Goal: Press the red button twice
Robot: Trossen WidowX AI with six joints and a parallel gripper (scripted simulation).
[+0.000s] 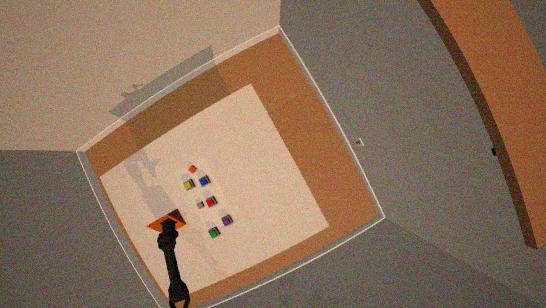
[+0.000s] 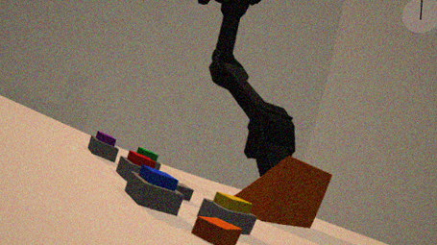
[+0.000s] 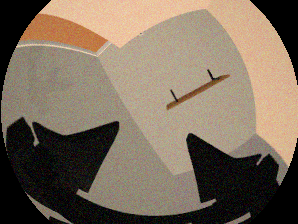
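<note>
The red button sits on a dark grey base amid the group of buttons, and its cap stands raised. In the exterior view the blue button partly covers its base. My gripper is open, with nothing between its fingers. It is high up and far from the red button, at the bottom edge of the top view. In the exterior view it is partly cut off by the top edge. The wrist view shows only walls, a shelf and the room's edges, with no button.
Blue, yellow, purple and green buttons surround the red one. A small grey block is close beside it. An orange block lies beyond yellow.
</note>
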